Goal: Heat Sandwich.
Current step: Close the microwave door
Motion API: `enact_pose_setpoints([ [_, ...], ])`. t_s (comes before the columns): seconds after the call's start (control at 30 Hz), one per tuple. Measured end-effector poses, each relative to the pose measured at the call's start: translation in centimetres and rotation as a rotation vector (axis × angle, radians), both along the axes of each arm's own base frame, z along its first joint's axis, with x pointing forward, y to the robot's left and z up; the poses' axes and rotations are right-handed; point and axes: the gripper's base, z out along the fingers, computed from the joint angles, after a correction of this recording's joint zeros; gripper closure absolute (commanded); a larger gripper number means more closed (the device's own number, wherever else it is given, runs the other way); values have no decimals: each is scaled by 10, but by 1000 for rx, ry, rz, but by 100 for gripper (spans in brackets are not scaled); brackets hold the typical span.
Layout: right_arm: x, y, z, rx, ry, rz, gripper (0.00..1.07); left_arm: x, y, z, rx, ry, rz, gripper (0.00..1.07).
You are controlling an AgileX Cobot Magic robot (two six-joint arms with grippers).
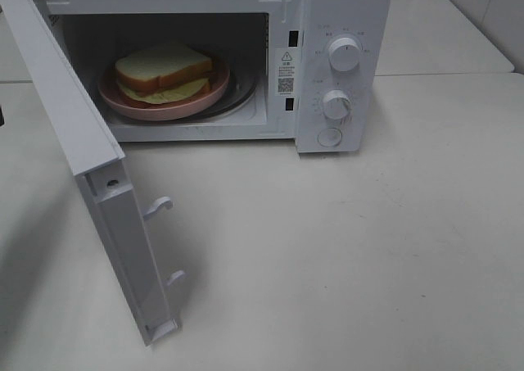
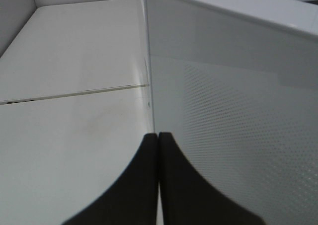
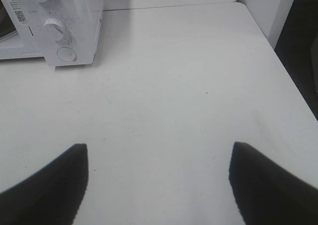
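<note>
Inside the open microwave [image 1: 344, 27] the sandwich [image 1: 164, 68] lies on a pink plate [image 1: 168, 109], the left jaws pressed together beside the door [image 2: 238, 111], the right jaws wide above the surface [image 3: 174, 86].

The microwave [image 1: 360, 27] at the top of the frame has a smooth white casing with a soft sheen, and its open door [image 2: 238, 150] carries a glossy pane with a fine dotted mesh. The table [image 1: 344, 256] is smooth, matt off-white with faint scuffs. The pink plate [image 1: 155, 113] looks glossy under the soft, porous bread of the sandwich [image 1: 164, 64].
</note>
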Motion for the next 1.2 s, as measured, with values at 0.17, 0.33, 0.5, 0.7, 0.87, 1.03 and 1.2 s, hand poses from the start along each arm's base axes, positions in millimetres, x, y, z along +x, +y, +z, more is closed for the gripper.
enact_pose_setpoints([
  [0.17,0,0,0,0,0,0,31,3,-4,-5,-43,2,-38,107],
  [0.33,0,0,0,0,0,0,31,8,-13,-4,-56,-12,-103,107],
  [0.5,0,0,0,0,0,0,31,10,-33,-6,-56,-10,-185,107],
  [0.7,0,0,0,1,0,1,31,9,-58,-14,-42,13,-292,107],
  [0.87,0,0,0,1,0,1,31,11,-76,-15,-44,2,-348,107],
  [1.03,0,0,0,1,0,1,31,17,-95,-12,-68,-16,-358,107],
  [1.2,0,0,0,1,0,1,31,25,-117,-8,-68,-45,-379,107],
])
